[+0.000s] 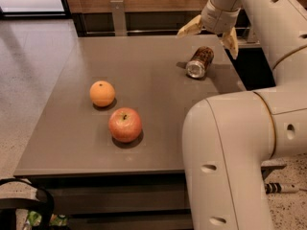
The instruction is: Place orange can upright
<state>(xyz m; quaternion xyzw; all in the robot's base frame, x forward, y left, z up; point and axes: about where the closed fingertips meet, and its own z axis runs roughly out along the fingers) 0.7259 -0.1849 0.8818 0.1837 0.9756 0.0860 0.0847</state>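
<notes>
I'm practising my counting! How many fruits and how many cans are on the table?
Fruit: 2, the round orange fruit and the red apple
Cans: 1, the orange can, lying on its side
Total: 3 things on the table
The gripper hangs open just above the can at the far right and holds nothing.

The arm point(268, 28) ran off top and right edges; gripper point(209, 40) (fingers spread) hovered over orange can point(200, 61), whose markings were unreadable.

Grey table point(163, 104): orange can point(200, 61) on side, orange fruit point(102, 93), apple point(125, 124); hand point(209, 37) spread above can.
</notes>
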